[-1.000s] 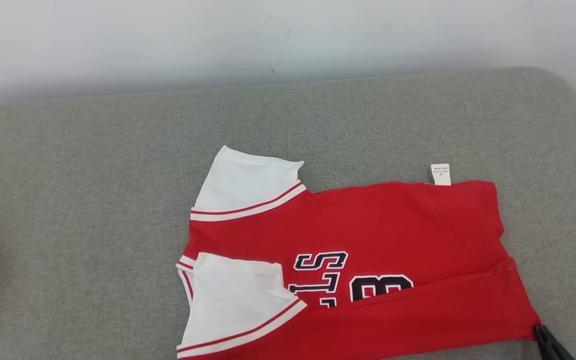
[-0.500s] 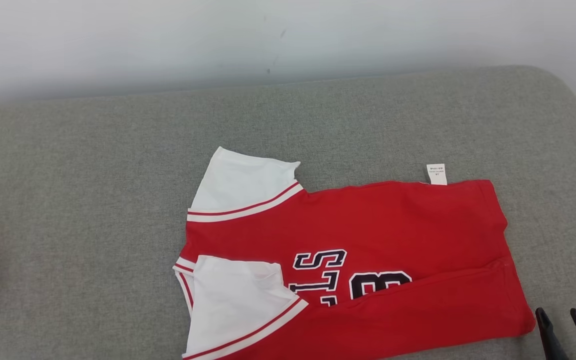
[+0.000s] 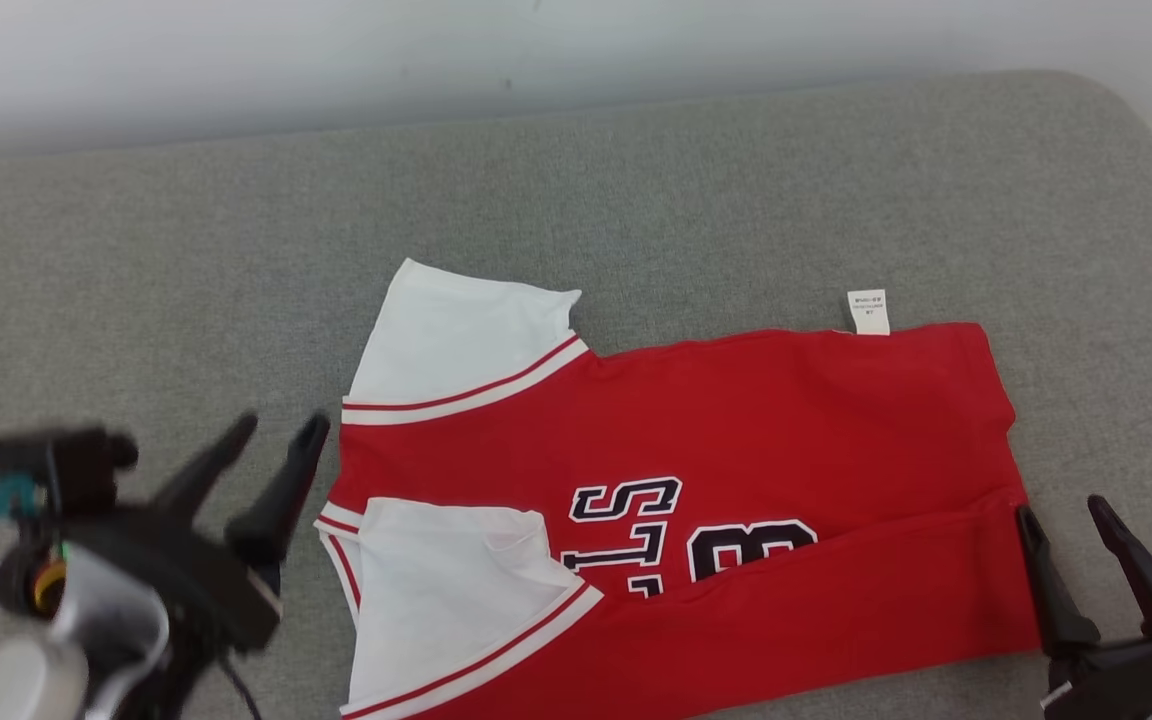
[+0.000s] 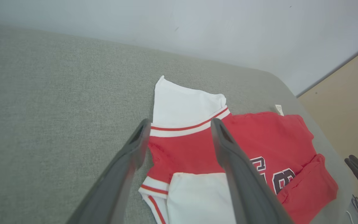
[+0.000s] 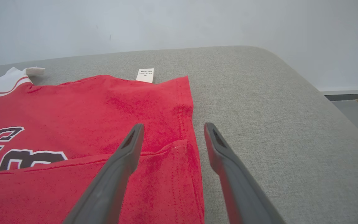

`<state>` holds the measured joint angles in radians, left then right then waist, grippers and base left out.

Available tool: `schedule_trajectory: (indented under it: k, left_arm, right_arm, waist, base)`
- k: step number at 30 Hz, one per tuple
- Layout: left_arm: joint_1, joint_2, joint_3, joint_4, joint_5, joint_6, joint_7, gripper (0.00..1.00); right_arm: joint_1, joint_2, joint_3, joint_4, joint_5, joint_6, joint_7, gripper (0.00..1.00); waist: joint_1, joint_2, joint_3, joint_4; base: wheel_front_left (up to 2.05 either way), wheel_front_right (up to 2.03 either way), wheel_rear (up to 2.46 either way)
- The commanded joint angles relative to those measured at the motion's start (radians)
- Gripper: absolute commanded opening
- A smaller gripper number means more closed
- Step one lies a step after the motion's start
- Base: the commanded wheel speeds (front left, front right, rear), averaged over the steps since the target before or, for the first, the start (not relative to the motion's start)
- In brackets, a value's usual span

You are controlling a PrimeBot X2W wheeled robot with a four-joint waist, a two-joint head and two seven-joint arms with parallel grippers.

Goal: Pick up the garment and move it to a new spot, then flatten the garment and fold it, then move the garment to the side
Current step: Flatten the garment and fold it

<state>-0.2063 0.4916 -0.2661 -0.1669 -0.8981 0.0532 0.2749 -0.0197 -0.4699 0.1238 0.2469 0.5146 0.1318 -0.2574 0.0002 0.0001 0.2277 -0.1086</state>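
The garment (image 3: 736, 430) is a red jersey with white sleeves and dark lettering, lying flat on the grey surface with its near long edge folded over the lettering (image 4: 266, 140) (image 5: 110, 105). A white label (image 3: 867, 311) sticks out at its far edge. My left gripper (image 3: 281, 430) hovers open just left of the collar end, near the sleeves (image 4: 176, 123). At the hem end, my right gripper (image 3: 1061, 510) stands open, its fingers straddling the hem's edge (image 5: 172, 126). Nothing is between either pair of fingers.
The grey padded surface (image 3: 186, 250) runs to a pale wall behind; its rounded right corner (image 3: 1116, 110) drops to the floor. Bare cloth lies left of and beyond the jersey.
Both grippers have opened and let go of the jersey's folded edge. Both have come up into the head view, which has tilted down. The jersey lies as before.
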Motion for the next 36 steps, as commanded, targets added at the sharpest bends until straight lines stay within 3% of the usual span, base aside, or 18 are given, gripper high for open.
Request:
schedule_trajectory:
  k: [1, 10, 19, 26, 36]
  left_arm:
    - [-0.126, 0.007, -0.024, 0.057, 0.011, -0.017, 0.060, 1.00]
    - [-0.525, -0.012, -0.131, 0.346, 0.018, -0.068, 0.311, 1.00]
    - [-0.808, -0.006, -0.275, 0.605, 0.139, -0.136, 0.474, 1.00]
    - [-0.906, -0.016, -0.341, 0.765, 0.179, -0.163, 0.522, 1.00]
    - [-0.943, 0.006, -0.389, 0.845, 0.193, -0.175, 0.547, 1.00]
  right_arm:
    - [-0.031, 0.010, 0.010, -0.010, -0.016, -0.002, 0.007, 1.00]
    - [-0.109, 0.020, 0.048, -0.026, -0.039, -0.002, 0.015, 1.00]
    - [-0.169, 0.039, 0.090, -0.020, -0.035, -0.002, 0.005, 1.00]
    - [-0.199, 0.057, 0.111, 0.006, -0.024, -0.002, -0.004, 1.00]
    - [-0.199, 0.075, 0.107, 0.020, -0.019, -0.002, -0.009, 1.00]
  waist:
    - [-0.0002, -0.0001, 0.035, -0.010]
    - [-0.0002, -0.0001, 0.093, -0.057]
    - [-0.0002, -0.0001, 0.166, -0.121]
    - [-0.0002, -0.0001, 0.198, -0.174]
    - [-0.0002, -0.0001, 0.212, -0.205]
  base:
    - [0.00, 0.00, 0.00]
    - [0.00, 0.00, 0.00]
    - [0.00, 0.00, 0.00]
    - [0.00, 0.00, 0.00]
    - [0.00, 0.00, 0.00]
